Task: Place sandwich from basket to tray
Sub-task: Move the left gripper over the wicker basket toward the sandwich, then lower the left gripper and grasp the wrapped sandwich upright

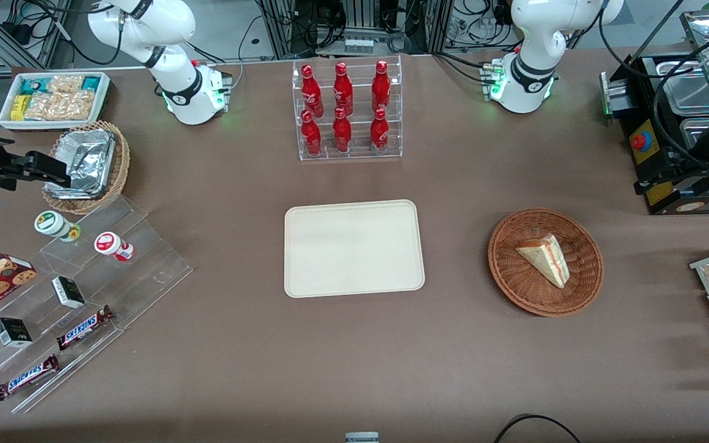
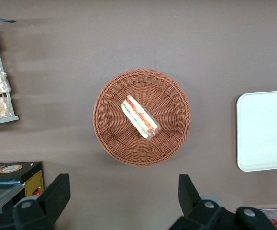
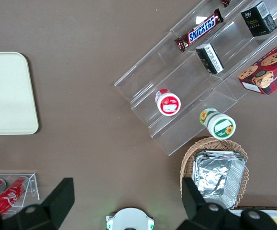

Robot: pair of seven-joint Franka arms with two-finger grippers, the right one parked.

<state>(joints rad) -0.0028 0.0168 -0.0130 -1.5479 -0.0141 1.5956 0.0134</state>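
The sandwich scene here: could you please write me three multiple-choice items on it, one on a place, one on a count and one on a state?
1. Where does the sandwich lie?
A. on the tray
B. in the basket
C. on the bare table

2. How many red bottles stand in the clear rack?
A. four
B. six
C. eight

3. How is the left arm's end effector?
A. open, above the table beside the basket
B. shut on the sandwich
C. shut on a bottle

Key: 1 B, the wedge rests inside the basket, and the tray is bare. 2 B, two rows of three show. 3 A, the wrist view shows its fingers spread wide with nothing between them.
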